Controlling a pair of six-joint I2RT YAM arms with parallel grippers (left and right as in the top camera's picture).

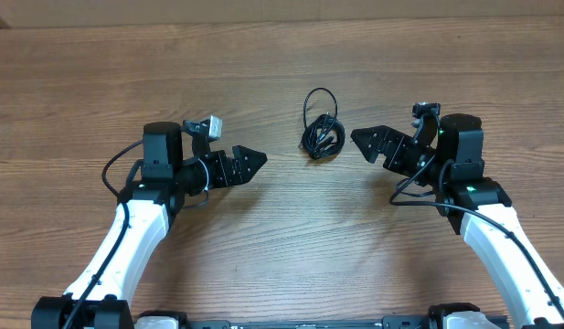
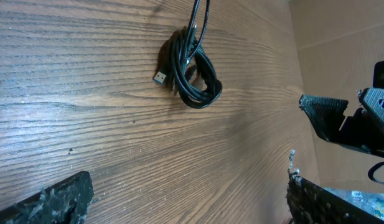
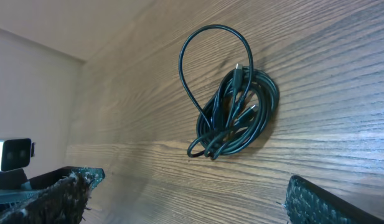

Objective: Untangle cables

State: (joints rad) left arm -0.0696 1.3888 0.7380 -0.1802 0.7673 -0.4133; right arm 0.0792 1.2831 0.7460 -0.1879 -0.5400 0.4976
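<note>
The cables (image 1: 322,132) lie as one small black knotted bundle on the wooden table (image 1: 282,228), with a loose loop sticking out toward the far side. The left wrist view shows the cables (image 2: 193,73) with a silver plug end at their left. In the right wrist view the cables (image 3: 237,111) rest ahead of the fingers, loop upward. My left gripper (image 1: 254,163) hovers open to the left of the bundle, apart from it. To the bundle's right my right gripper (image 1: 362,140) hangs open, close by and not touching. Nothing sits between either pair of fingers.
Bare wood grain surrounds the bundle on all sides. Thick black arm cables (image 1: 117,169) run beside the left arm and another set (image 1: 419,187) beside the right arm. A pale wall (image 2: 341,37) rises past the table's edge.
</note>
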